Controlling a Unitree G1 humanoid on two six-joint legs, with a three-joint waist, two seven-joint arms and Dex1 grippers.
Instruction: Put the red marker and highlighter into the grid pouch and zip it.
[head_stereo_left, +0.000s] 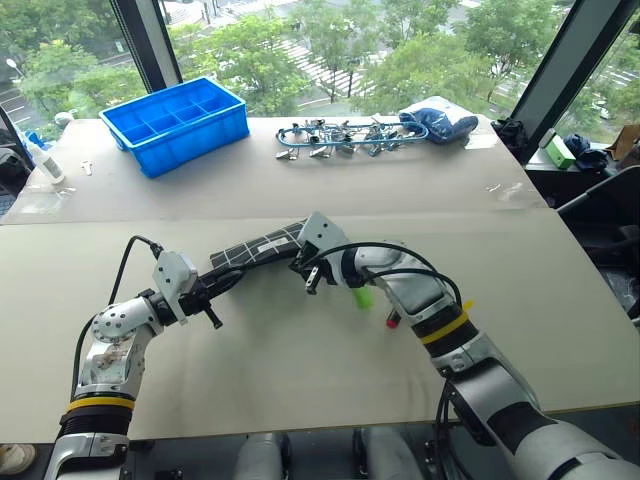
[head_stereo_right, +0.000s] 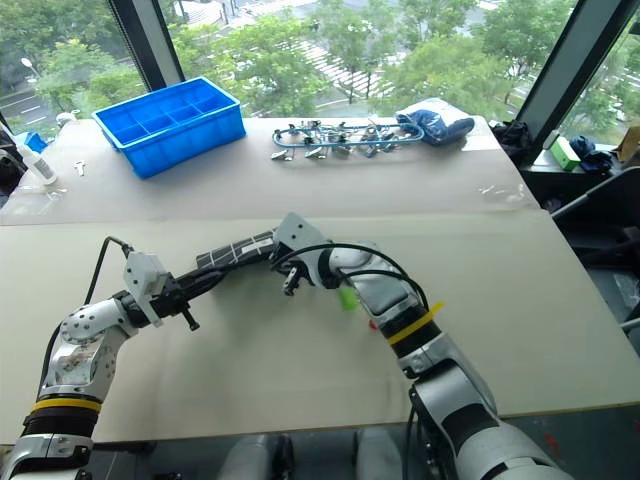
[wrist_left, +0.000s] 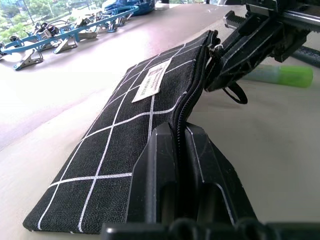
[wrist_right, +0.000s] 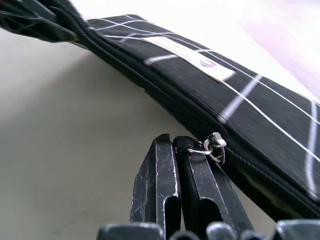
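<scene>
A: What is sitting nearest on the beige table (head_stereo_left: 300, 370)?

B: At lower left of the head view, the left gripper (head_stereo_left: 222, 283) is clamping on one end of the grid pouch (head_stereo_left: 262, 246), zipper edge between its fingers (wrist_left: 160, 165). The right gripper (head_stereo_left: 304, 262), mid-frame, is pinching closed on the zipper pull strap (wrist_left: 235, 92) at the pouch's other end.

A: And the pens?

B: The highlighter (head_stereo_left: 362, 297) is lying on the table just behind the right wrist; the red marker (head_stereo_left: 393, 321) is peeking out beside it, mostly hidden, so both are outside the pouch.

A: Farther back?

B: A blue compartment bin (head_stereo_left: 176, 120) is standing upper left, a string of clips (head_stereo_left: 335, 137) and a blue cloth (head_stereo_left: 440, 123) upper centre. Windows beyond are showing trees (head_stereo_left: 400, 50).
</scene>
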